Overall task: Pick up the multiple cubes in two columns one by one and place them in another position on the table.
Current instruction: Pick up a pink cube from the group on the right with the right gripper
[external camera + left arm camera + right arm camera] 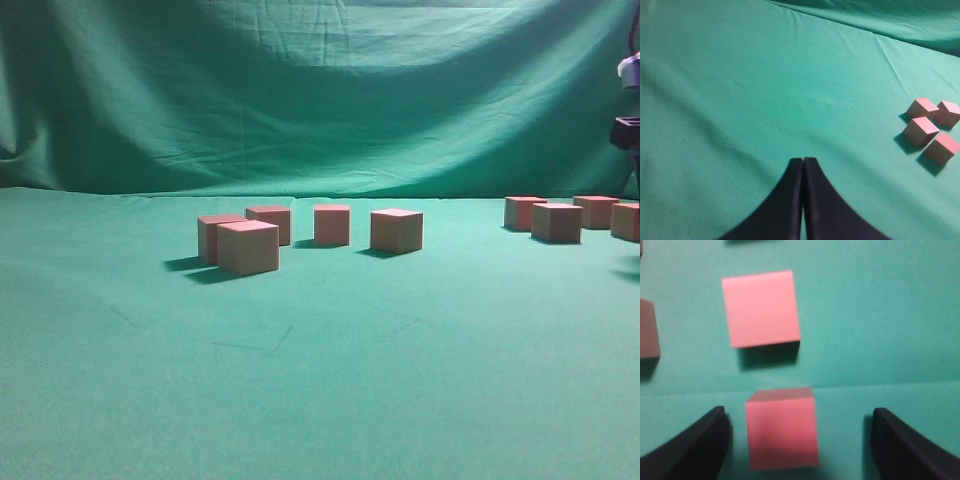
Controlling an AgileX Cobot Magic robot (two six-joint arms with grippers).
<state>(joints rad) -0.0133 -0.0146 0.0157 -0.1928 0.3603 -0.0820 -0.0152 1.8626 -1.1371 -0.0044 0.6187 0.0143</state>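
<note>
Right gripper [797, 440] spread wide, black fingers flanking one cube [782, 427] without touching it. Second cube [761, 308] just beyond on green table [880, 340]. Left gripper [803, 165] pressed closed, empty, over bare cloth; four cubes [932, 130] clustered well off to its right.

The left end effector [803, 200] shows as two matte black fingers [777, 210] — broad at the base, curving smoothly inward to slim tips, with plain surfaces free of markings or screws. The right end effector [799, 440] has the same black fingers [692, 445], rounded and slightly blurred at their edges. In the exterior view only a sliver of the right arm [628, 110] appears — a pale grey rounded part above a dark blocky housing.
</note>
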